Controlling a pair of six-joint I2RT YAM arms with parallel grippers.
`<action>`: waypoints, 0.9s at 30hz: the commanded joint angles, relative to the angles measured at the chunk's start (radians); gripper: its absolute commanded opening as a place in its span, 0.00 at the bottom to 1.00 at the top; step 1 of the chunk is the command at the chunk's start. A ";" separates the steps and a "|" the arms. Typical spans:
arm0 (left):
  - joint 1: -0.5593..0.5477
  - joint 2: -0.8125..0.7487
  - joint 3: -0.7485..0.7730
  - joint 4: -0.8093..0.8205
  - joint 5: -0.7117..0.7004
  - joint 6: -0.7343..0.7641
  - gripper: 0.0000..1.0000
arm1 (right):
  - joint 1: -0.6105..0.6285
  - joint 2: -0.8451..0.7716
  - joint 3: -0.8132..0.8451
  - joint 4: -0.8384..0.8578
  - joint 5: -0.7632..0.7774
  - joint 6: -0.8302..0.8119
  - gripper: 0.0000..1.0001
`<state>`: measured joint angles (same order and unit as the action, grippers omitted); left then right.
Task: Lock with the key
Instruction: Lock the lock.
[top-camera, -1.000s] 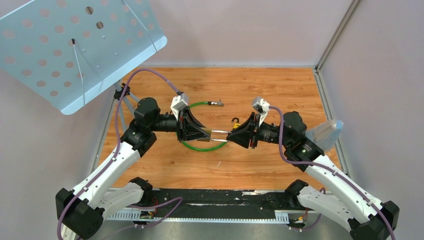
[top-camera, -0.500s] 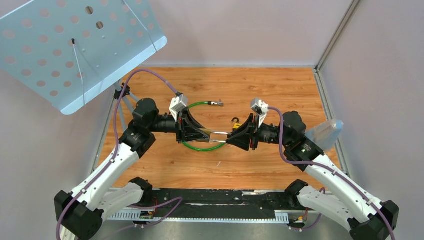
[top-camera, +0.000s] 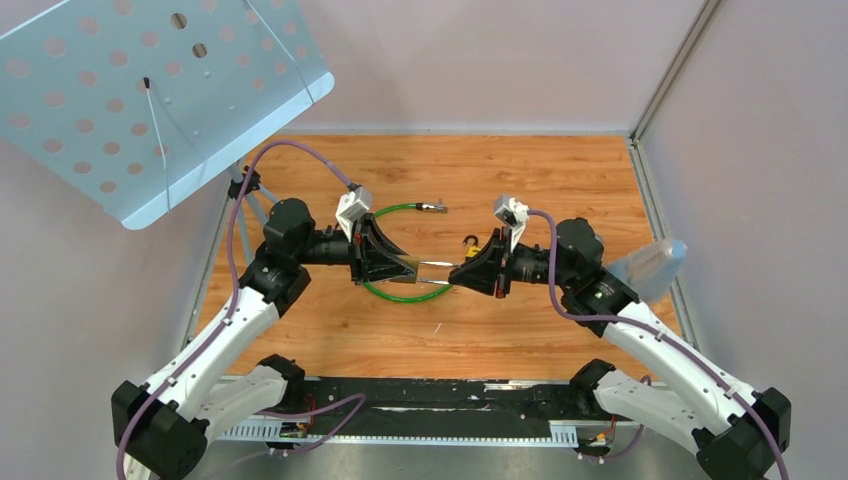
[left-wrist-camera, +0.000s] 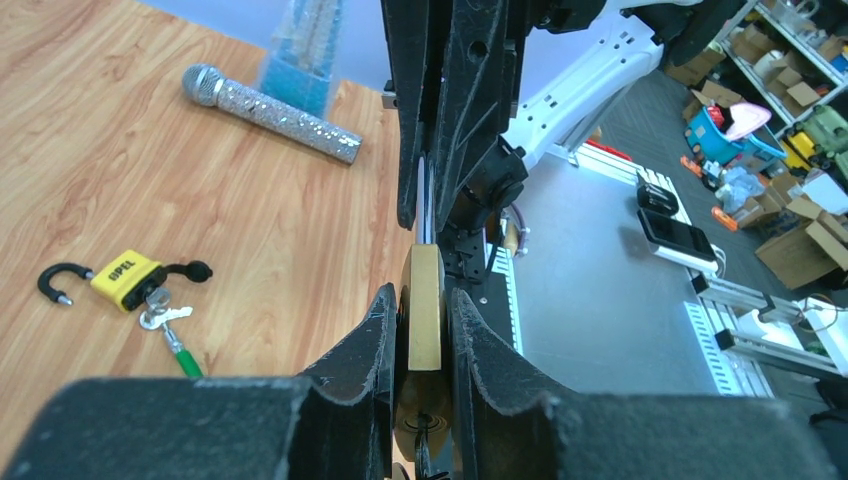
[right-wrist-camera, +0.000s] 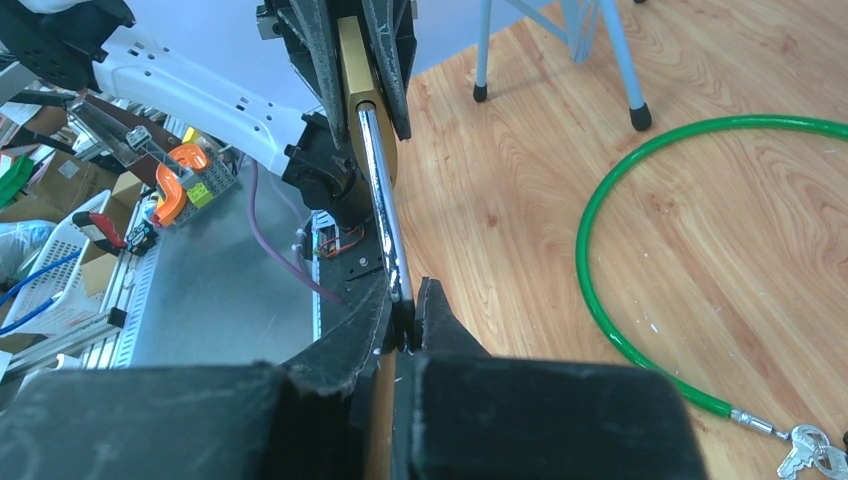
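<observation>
**Camera positions**

Top external: high, behind, looking down on the whole counter (top-camera: 330, 330). Left wrist, right wrist: very close, near-level, facing one another across the middle. All three share the brass padlock (left-wrist-camera: 424, 310) there.

- A wooden worktop (top-camera: 560, 180) carries a green cable (top-camera: 398, 207) curled into a loose loop at its centre.
- A light-blue perforated panel (top-camera: 150, 90) tilts above the worktop's corner, up and to the left of the loop.
- Slim blue-grey stand legs (right-wrist-camera: 625, 60) with black feet rest on the wood just beyond the loop's left side.
- A yellow padlock (left-wrist-camera: 125, 280) marked OPEL lies just right of the loop, its black shackle swung open.
- A silver glitter microphone (left-wrist-camera: 270, 105) lies flat, well to the right of the loop.
- A bluish translucent item (top-camera: 650, 265), its kind unclear, sits at the far right edge, well away from the loop.
</observation>
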<state>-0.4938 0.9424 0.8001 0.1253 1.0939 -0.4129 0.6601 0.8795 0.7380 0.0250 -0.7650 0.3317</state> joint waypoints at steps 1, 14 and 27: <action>-0.011 -0.012 -0.020 0.182 0.000 -0.087 0.00 | 0.039 0.040 0.041 0.102 0.070 0.013 0.00; -0.023 0.047 -0.086 0.358 -0.021 -0.239 0.00 | 0.104 0.115 0.052 0.226 0.180 0.044 0.00; -0.090 0.123 -0.095 0.369 -0.124 -0.244 0.00 | 0.206 0.143 0.058 0.364 0.228 0.079 0.00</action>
<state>-0.4618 1.0164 0.6834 0.3695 0.9997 -0.5980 0.7376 0.9977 0.7399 0.0643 -0.4694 0.3550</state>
